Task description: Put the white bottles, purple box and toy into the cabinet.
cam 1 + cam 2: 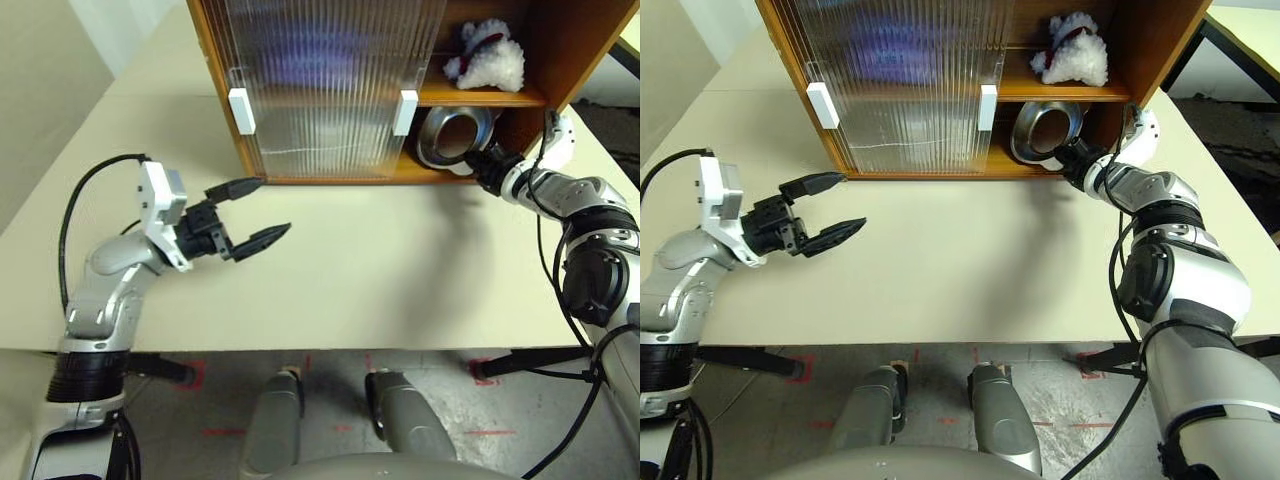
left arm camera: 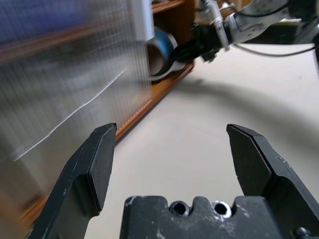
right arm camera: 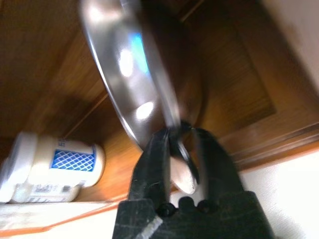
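While dish (image 3: 134,84) stands tilted, toy (image 1: 487,57) — upper shelf

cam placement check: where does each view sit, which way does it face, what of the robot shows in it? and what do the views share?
Left and right eye: on the head, looking forward and down over the table at the cabinet; both arms show.
Left wrist: along the open left gripper, facing the cabinet's sliding door; the right arm shows beyond.
Right wrist: along the right gripper, into the lower shelf, fingers astride the metal dish rim, a white bottle behind.
Shared: dish and cabinet appear in all views.
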`<state>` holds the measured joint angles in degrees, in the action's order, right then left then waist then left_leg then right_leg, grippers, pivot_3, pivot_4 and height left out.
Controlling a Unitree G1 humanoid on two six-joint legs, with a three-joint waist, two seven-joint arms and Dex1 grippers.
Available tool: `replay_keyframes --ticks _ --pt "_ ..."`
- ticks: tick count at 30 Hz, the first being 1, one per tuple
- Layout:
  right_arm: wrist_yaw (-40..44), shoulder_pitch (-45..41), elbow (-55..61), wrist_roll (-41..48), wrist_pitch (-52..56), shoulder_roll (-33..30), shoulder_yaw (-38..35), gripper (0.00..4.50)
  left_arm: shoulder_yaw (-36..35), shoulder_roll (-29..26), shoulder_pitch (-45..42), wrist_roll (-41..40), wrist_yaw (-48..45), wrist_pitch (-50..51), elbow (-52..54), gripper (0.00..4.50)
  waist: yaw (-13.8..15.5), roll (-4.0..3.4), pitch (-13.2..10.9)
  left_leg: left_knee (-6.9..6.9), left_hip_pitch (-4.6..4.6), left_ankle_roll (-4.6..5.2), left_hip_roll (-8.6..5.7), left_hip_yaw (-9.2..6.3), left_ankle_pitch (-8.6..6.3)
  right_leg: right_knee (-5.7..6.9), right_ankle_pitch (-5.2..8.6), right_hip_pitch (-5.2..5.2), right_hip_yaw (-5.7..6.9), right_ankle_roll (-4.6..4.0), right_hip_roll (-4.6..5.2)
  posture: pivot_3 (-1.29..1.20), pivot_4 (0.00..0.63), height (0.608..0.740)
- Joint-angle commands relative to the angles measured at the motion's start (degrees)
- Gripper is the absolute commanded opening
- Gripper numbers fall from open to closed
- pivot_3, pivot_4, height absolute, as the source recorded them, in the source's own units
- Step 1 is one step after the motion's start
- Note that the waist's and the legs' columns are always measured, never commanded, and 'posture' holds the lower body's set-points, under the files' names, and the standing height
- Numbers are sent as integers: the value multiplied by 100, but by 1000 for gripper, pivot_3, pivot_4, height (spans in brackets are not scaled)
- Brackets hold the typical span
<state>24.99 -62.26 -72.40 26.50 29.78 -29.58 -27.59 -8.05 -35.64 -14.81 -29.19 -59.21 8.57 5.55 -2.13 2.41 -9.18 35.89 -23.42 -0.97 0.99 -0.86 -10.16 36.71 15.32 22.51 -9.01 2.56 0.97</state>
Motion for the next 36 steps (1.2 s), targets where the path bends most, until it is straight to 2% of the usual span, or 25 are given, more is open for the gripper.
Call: replay_keyframes --ticks 1,7,12,17,21,22,23,24,26,29,34,36 --pt "-18 -76 -113 -108 -152 33 -11 2301 17 -25 111 29 -44 -25 -17 4500 2 -1 -2 1 -1 0 0 1 0 0 0 0 -1 -2 1 200 118 740" --pt "268 -362 -23 -294 -356 -88 106 4456 209 -66 183 176 2 43 183 4500 -15 -17 -13 3 0 0 0 2 0 2 -5 1 -2 -2 1 206 107 740" --pt "1204 -379 357 -778 143 -431 782 4456 99 -116 185 128 56 19 189 4500 -4 -18 -12 6 1 3 0 6 2 2 -10 5 -3 -17 1 199 80 740" --pt "2094 8 1323 -751 1143 -950 1172 4456 84 -118 180 115 83 15 219 4500 17 -19 -11 5 0 3 0 6 2 3 -11 7 -1 -22 1 195 79 740" --pt "2349 1221 3493 -253 2576 -1237 1229 4456 166 -77 253 196 0 -128 39 4500 39 -9 6 0 -7 3 4 0 2 6 -9 7 10 8 1 153 78 740" --pt "2355 1559 4060 -133 2862 -1257 1253 4293 177 -44 256 157 1 -115 57 4500 38 -10 7 2 -10 2 5 0 1 9 -7 10 12 14 1 140 84 740" --pt "2312 1858 4566 -1 3114 -1248 1203 4089 178 -23 285 123 -4 -114 88 4500 34 -11 26 0 -20 2 6 0 1 9 -6 18 14 15 1 135 56 740" --pt "2245 2088 4961 130 3308 -1214 1097 3859 183 -6 311 106 -4 -116 111 4500 38 -19 57 1 -46 2 6 0 1 12 -6 41 14 17 1 135 56 740" --pt "2099 2334 5484 451 3704 -1053 809 3183 216 24 312 114 -5 -116 96 4500 5 -26 61 14 -102 3 3 -1 2 31 -12 94 14 25 3 123 68 740" --pt "1862 2548 6034 989 4153 -471 458 2013 298 73 264 146 -16 -107 99 4500 -23 -18 70 12 -88 3 6 1 2 34 -22 94 15 18 -1 125 59 740" --pt "1564 2546 6791 1646 4627 420 402 78 333 113 97 183 -3 -128 5 4500 -4 7 98 20 -80 10 13 0 7 58 -36 92 18 18 -10 137 46 740" --pt "1490 2425 6908 1986 4880 691 257 30 348 103 37 222 -15 -152 -39 4500 -2 8 98 23 -82 24 13 3 15 57 -46 91 18 10 -10 148 53 740"
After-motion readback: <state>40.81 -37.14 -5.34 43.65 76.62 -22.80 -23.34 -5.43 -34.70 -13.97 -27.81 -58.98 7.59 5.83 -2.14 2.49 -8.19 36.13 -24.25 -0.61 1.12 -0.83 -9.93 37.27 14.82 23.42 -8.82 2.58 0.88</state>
